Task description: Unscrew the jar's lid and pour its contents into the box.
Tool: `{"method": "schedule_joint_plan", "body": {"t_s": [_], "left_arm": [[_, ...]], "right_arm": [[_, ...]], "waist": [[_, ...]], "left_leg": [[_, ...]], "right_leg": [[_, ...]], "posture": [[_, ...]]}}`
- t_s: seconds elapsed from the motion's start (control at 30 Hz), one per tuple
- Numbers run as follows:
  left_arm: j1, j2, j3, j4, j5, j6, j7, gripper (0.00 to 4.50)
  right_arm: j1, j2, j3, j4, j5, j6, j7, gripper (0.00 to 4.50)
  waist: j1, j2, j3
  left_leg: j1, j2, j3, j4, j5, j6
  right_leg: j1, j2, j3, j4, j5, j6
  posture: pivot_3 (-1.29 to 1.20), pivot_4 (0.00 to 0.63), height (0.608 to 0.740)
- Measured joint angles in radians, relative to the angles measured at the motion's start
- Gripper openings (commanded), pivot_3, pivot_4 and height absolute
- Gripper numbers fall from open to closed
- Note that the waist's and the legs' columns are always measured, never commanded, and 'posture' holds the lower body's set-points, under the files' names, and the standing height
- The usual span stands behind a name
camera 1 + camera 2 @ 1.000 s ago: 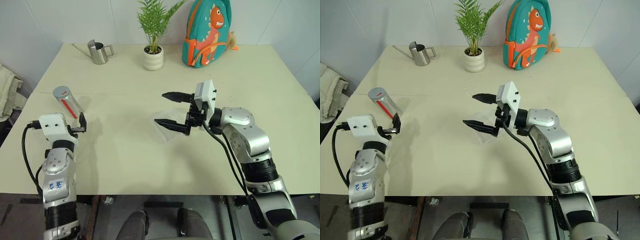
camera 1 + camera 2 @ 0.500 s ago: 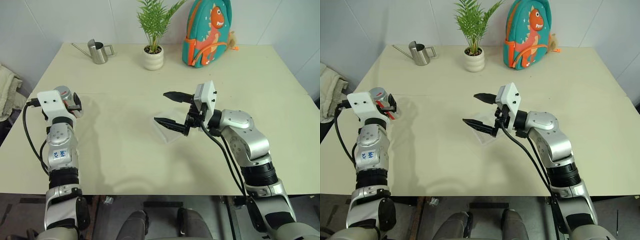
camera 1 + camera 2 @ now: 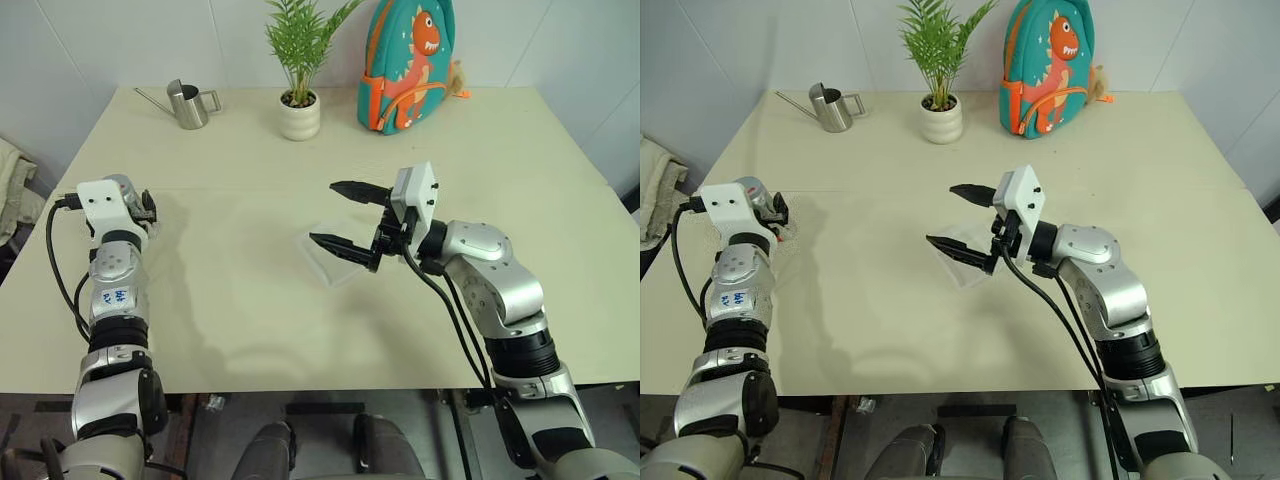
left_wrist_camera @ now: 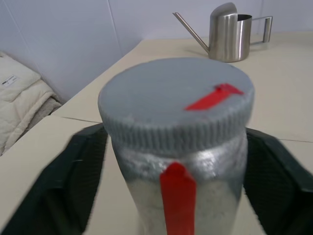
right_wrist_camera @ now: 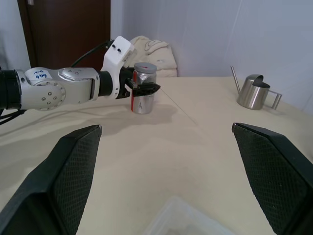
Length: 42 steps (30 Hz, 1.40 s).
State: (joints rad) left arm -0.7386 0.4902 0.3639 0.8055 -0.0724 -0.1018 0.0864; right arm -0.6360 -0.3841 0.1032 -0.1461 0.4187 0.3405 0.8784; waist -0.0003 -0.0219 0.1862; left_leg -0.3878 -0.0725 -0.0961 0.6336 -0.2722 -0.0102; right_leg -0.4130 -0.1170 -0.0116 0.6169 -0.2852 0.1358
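Note:
The jar (image 4: pixel 178 196), silvery with a red label, stands upright near the table's left edge. Its grey lid (image 4: pixel 176 93) is on, so the contents are hidden. My left gripper (image 3: pixel 146 206) is at the jar, one black finger (image 4: pixel 73 176) on each side just below the lid, starting to close on it. The same gripper shows in the right wrist view, around the jar (image 5: pixel 143 95). The clear plastic box (image 3: pixel 327 268) lies at the table's middle. My right gripper (image 3: pixel 322 212) hovers just above the box, open and holding nothing, pointing left toward the jar.
A steel watering can (image 3: pixel 190 103), a white plant pot (image 3: pixel 299 115) and a teal dinosaur backpack (image 3: pixel 405 65) line the table's far edge. A pale cloth (image 3: pixel 14 190) lies off the table's left side. Bare tabletop (image 3: pixel 230 250) separates the jar from the box.
My left gripper has moved forward up to the jar and its fingers are starting to close in on the jar's sides. The right gripper has stayed over the box, still open.

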Motion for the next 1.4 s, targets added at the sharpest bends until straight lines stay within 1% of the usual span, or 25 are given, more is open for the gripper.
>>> {"method": "schedule_joint_plan", "body": {"t_s": [0.07,0.27,0.37,0.4,0.47,0.5,0.53,0.6,0.7,0.77,0.83,0.9,1.03,1.1,1.4], "left_arm": [[-0.016,0.001,-0.007,0.026,0.0,-0.014,-0.007,2.37],[-0.038,-0.005,-0.011,0.065,-0.011,-0.043,-0.027,2.35],[-0.036,-0.018,-0.018,0.021,-0.046,-0.044,-0.103,2.35],[-0.033,-0.018,-0.026,-0.021,-0.061,-0.037,-0.144,2.35],[-0.025,-0.009,-0.049,-0.186,-0.13,0.027,-0.28,2.35],[-0.021,0.005,-0.064,-0.285,-0.179,0.087,-0.363,2.35],[-0.02,0.016,-0.076,-0.352,-0.213,0.13,-0.413,2.35],[0.004,0.067,-0.116,-0.537,-0.31,0.278,-0.56,2.35],[0.036,0.122,-0.194,-0.703,-0.392,0.439,-0.72,2.35],[0.056,0.14,-0.247,-0.776,-0.434,0.521,-0.811,2.35],[0.064,0.141,-0.298,-0.827,-0.453,0.567,-0.878,2.35],[0.063,0.132,-0.33,-0.844,-0.454,0.581,-0.908,2.35],[0.063,0.094,-0.354,-0.844,-0.451,0.583,-0.923,2.35],[0.06,0.072,-0.355,-0.845,-0.451,0.584,-0.924,2.35],[0.06,0.04,-0.372,-0.871,-0.442,0.584,-0.928,2.35]], "right_arm": [[0.007,-0.001,0.0,-0.009,0.0,0.006,-0.003,4.5],[0.018,-0.005,-0.005,-0.01,0.001,0.01,-0.019,4.5],[0.025,-0.005,-0.02,-0.015,0.001,0.011,-0.028,4.5],[0.029,-0.005,-0.027,-0.019,0.002,0.014,-0.036,4.5],[0.031,-0.006,-0.042,-0.032,0.007,0.039,-0.064,4.5],[0.031,-0.006,-0.049,-0.046,0.012,0.061,-0.081,4.5],[0.029,-0.006,-0.055,-0.055,0.017,0.079,-0.092,4.5],[0.01,-0.007,-0.072,-0.088,0.046,0.156,-0.132,4.5],[-0.061,0.002,-0.081,-0.129,0.102,0.274,-0.188,4.5],[-0.115,0.015,-0.081,-0.152,0.144,0.352,-0.222,4.5],[-0.157,0.03,-0.079,-0.164,0.169,0.409,-0.248,4.5],[-0.186,0.052,-0.067,-0.163,0.184,0.454,-0.27,4.5],[-0.227,0.076,-0.037,-0.149,0.181,0.487,-0.296,4.5],[-0.233,0.083,-0.019,-0.129,0.166,0.489,-0.304,4.5],[-0.245,0.106,0.012,-0.086,0.147,0.496,-0.316,4.5]], "waist": [[0.0,0.0,0.0],[0.0,0.0,0.0],[0.0,0.0,0.0],[0.0,-0.001,0.0],[0.0,-0.001,0.0],[-0.001,-0.001,0.0],[-0.002,-0.001,0.0],[-0.007,0.0,0.0],[-0.019,0.0,0.001],[-0.025,0.0,0.001],[-0.027,0.0,0.001],[-0.027,0.0,0.001],[-0.026,0.0,0.001],[-0.026,0.0,0.001],[-0.026,0.0,0.001]], "left_leg": [[0.0,0.0,0.0,0.0,0.0,0.0],[0.0,0.0,0.0,0.0,0.0,0.0],[-0.001,0.0,0.0,0.0,0.0,0.0],[-0.002,0.0,0.0,0.001,0.0,0.0],[-0.004,0.004,-0.001,0.001,0.0,0.0],[-0.004,0.004,0.0,0.002,0.0,0.0],[-0.004,0.004,0.0,0.002,0.0,0.0],[-0.003,0.004,0.0,0.001,0.0,0.0],[-0.002,0.006,0.0,-0.001,0.0,0.0],[-0.002,0.007,0.0,-0.001,0.001,-0.001],[-0.002,0.007,0.0,-0.001,0.001,-0.002],[-0.001,0.007,0.0,-0.001,0.001,-0.002],[-0.001,0.007,0.0,-0.001,0.001,-0.002],[-0.001,0.007,0.0,-0.001,0.001,-0.002],[-0.002,0.007,0.001,-0.002,0.001,-0.001]], "right_leg": [[0.0,0.0,0.0,0.0,0.0,0.0],[0.0,0.0,0.0,0.001,0.0,0.0],[-0.001,0.0,0.0,0.001,0.0,0.0],[-0.001,0.0,0.0,0.001,0.0,0.0],[-0.002,-0.001,0.0,0.001,0.0,0.0],[-0.002,-0.001,0.0,0.001,0.0,0.0],[-0.002,-0.001,0.0,0.001,0.0,0.0],[-0.002,-0.001,0.002,0.0,0.0,0.0],[-0.002,0.001,0.003,0.0,0.0,0.0],[-0.002,0.002,0.003,0.0,-0.001,-0.001],[-0.002,0.002,0.003,0.001,-0.001,-0.002],[-0.002,0.002,0.003,0.001,-0.001,-0.002],[-0.002,0.002,0.003,0.002,-0.001,-0.002],[-0.002,0.002,0.003,0.001,-0.001,-0.002],[-0.003,0.002,0.003,0.001,-0.001,-0.002]], "posture": [[0.0,0.15,0.74],[0.0,0.15,0.74],[0.0,0.15,0.74],[0.0,0.15,0.74],[0.0,0.15,0.74],[0.0,0.15,0.74],[0.0,0.15,0.74],[0.0,0.15,0.74],[0.0,0.15,0.74],[0.0,0.15,0.74],[0.0,0.15,0.74],[0.0,0.15,0.74],[0.0,0.15,0.74],[0.0,0.15,0.74],[0.0,0.15,0.74]]}}
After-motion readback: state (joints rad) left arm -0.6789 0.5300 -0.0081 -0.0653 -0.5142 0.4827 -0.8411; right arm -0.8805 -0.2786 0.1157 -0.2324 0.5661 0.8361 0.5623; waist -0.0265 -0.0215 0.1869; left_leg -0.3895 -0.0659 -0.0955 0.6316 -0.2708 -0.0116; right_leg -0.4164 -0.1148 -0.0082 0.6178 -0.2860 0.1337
